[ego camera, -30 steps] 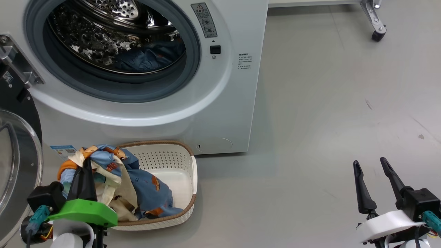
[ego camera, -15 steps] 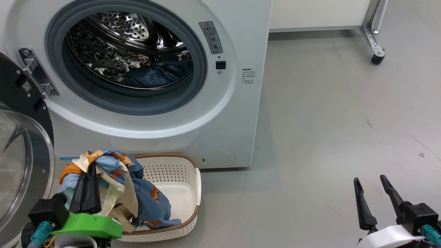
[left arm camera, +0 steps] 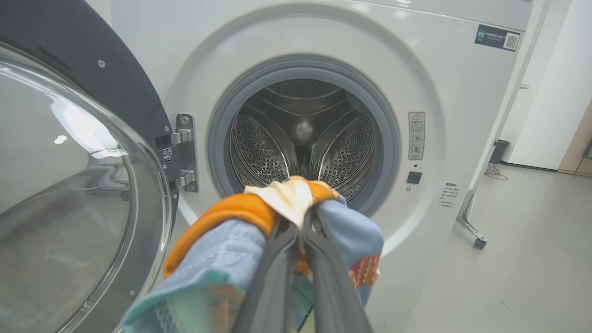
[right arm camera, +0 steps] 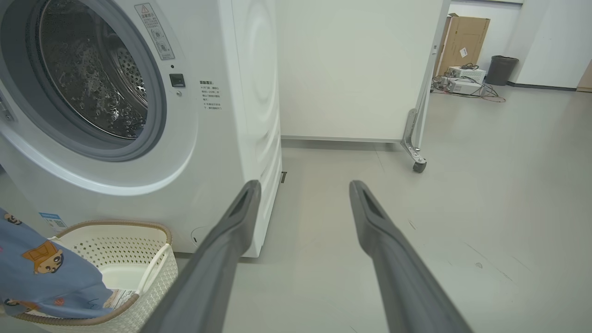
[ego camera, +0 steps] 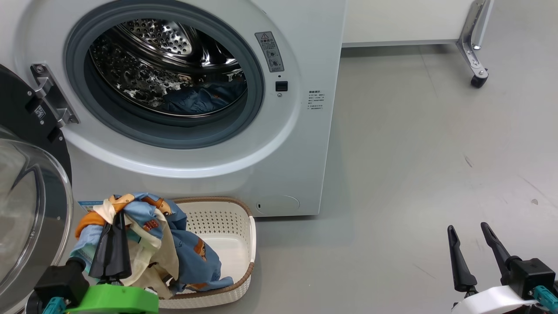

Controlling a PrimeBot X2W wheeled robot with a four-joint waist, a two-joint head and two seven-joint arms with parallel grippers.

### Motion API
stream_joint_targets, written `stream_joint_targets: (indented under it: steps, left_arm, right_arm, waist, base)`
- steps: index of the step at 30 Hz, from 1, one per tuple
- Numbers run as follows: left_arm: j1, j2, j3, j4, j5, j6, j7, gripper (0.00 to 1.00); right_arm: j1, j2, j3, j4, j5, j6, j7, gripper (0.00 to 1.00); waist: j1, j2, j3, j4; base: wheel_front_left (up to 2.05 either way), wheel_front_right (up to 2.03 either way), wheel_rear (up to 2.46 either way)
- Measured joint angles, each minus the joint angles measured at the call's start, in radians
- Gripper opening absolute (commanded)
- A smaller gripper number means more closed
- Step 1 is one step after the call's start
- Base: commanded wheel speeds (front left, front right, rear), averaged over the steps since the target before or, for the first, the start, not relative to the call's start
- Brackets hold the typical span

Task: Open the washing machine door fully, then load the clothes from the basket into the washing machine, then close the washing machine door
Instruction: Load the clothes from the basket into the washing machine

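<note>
The left gripper (ego camera: 117,216) is holding a bundle of light blue, bear-printed clothes (ego camera: 192,257) above the cream-white perforated plastic basket (ego camera: 218,218).

Its jaws are clenching the cream and orange folds at the bundle's top, while the lower cloth is trailing into the basket, which is sitting on the grey floor (ego camera: 414,152) just before the big white front-loading washing machine (ego camera: 305,52). The round, black-rimmed glass washing machine door (ego camera: 26,209) is standing wide open at the left. The right gripper (ego camera: 467,226) is hovering over the floor, well apart, jaws spread and empty.
</note>
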Motion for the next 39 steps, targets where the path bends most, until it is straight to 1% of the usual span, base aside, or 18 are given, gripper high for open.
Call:
stream_joint_targets:
  steps: [16, 19, 21, 23, 29, 32, 35, 38, 39]
  left_arm:
    - [0.06, 0.0, -0.026, -0.083, -0.004, 0.034, 0.0, 0.0]
    - [0.06, 0.0, -0.031, -0.09, -0.011, 0.039, 0.002, 0.0]
    - [0.06, 0.0, -0.031, -0.089, -0.014, 0.044, 0.004, 0.0]
    - [0.06, 0.0, -0.03, -0.085, -0.013, 0.062, 0.01, 0.0]
    - [0.049, 0.0, -0.027, -0.056, -0.016, 0.079, 0.039, 0.0]
    - [0.017, 0.002, -0.01, -0.046, -0.021, 0.087, 0.053, 0.0]
    - [-0.049, 0.007, 0.024, -0.047, -0.037, 0.093, 0.057, 0.0]
    - [-0.121, 0.038, 0.064, -0.046, -0.041, 0.097, 0.059, 0.0]
    - [-0.158, 0.066, 0.084, -0.046, -0.038, 0.105, 0.073, 0.0]
  right_arm:
    - [0.002, 0.0, 0.007, -0.007, 0.0, 0.0, 0.0, 1.0]
    - [0.002, 0.0, 0.023, -0.008, 0.0, 0.0, 0.0, 1.0]
    - [0.002, 0.004, 0.032, -0.009, 0.0, 0.0, 0.0, 1.0]
    - [0.001, 0.007, 0.042, -0.01, 0.0, 0.0, 0.0, 1.0]
    - [-0.003, 0.022, 0.045, -0.019, 0.0, 0.0, 0.0, 1.0]
    - [-0.02, 0.032, 0.054, -0.023, 0.0, 0.0, 0.0, 1.0]
    - [-0.041, 0.043, 0.061, -0.028, 0.0, 0.0, 0.0, 1.0]
    - [-0.065, 0.046, 0.071, -0.03, 0.0, 0.0, 0.0, 1.0]
    - [-0.085, 0.049, 0.077, -0.035, 0.0, 0.0, 0.0, 1.0]
  waist:
    - [0.0, 0.0, 0.005, 0.002]
    - [0.0, 0.0, 0.007, -0.004]
    - [0.0, 0.0, 0.011, -0.01]
    - [0.0, 0.0, 0.016, -0.018]
    - [0.0, 0.0, 0.047, -0.043]
    - [0.0001, 0.0, 0.069, -0.057]
    - [0.0001, 0.0, 0.094, -0.075]
    - [0.0001, 0.0, 0.12, -0.094]
    - [0.0001, 0.0, 0.139, -0.108]
  base:
    - [0.0, 0.0, 0.0]
    - [0.0, 0.0, 0.0]
    - [0.0, 0.0, 0.0]
    - [0.0, 0.0, 0.0]
    - [0.0, 0.0, 0.0]
    - [0.0, 0.0, 0.0]
    - [0.0, 0.0, 0.0]
    - [0.0, 0.0, 0.0]
    - [0.0, 0.0, 0.0]
